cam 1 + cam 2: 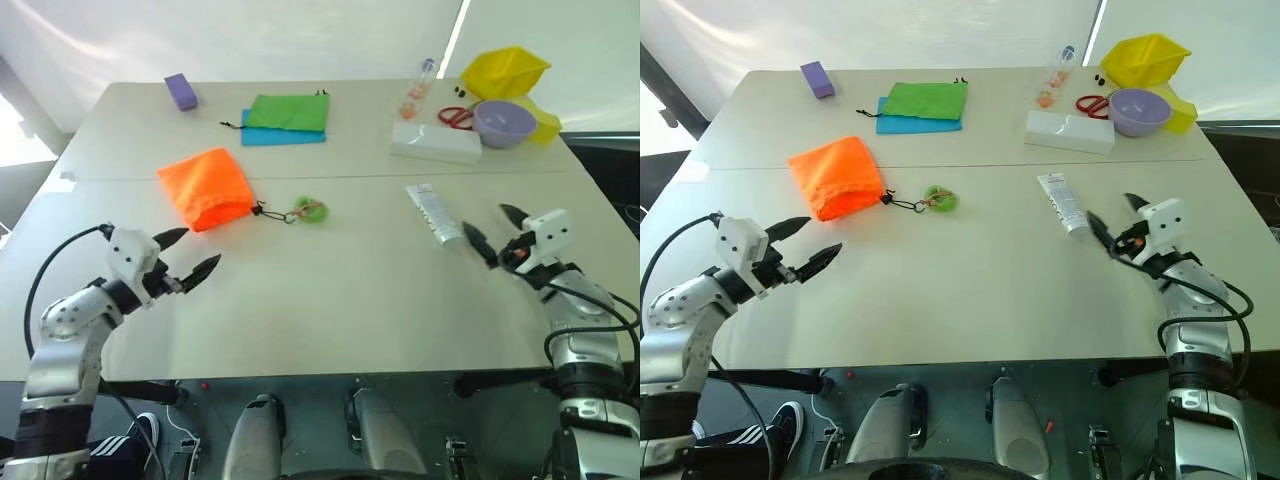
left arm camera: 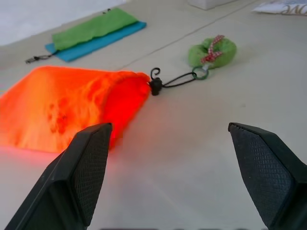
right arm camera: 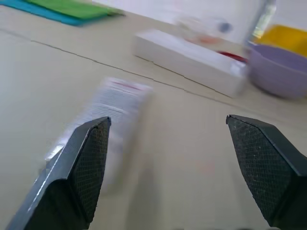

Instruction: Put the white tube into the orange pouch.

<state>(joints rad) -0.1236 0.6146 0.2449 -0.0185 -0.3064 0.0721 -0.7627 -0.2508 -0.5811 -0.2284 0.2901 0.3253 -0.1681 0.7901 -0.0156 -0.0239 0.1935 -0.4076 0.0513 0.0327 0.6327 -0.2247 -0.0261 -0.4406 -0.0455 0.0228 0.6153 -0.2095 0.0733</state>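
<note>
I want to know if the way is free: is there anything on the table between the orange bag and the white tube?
Yes: the green toggle on the orange pouch's cord; beyond it, bare table up to the white tube, in the left eye view.

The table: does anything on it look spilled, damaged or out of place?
Nothing stands out. The white tube lies flat and whole on the table, the orange pouch lies flat with its cord stretched to the green toggle, and nothing is spilled. Both grippers hover open and empty.

pouches 3 (image 1: pixel 205 187) | tubes 1 (image 1: pixel 433 212) | boxes 1 (image 1: pixel 436 142) | bowls 1 (image 1: pixel 504 122) | scissors 1 (image 1: pixel 456 116) | claws 2 (image 1: pixel 188 254)
</note>
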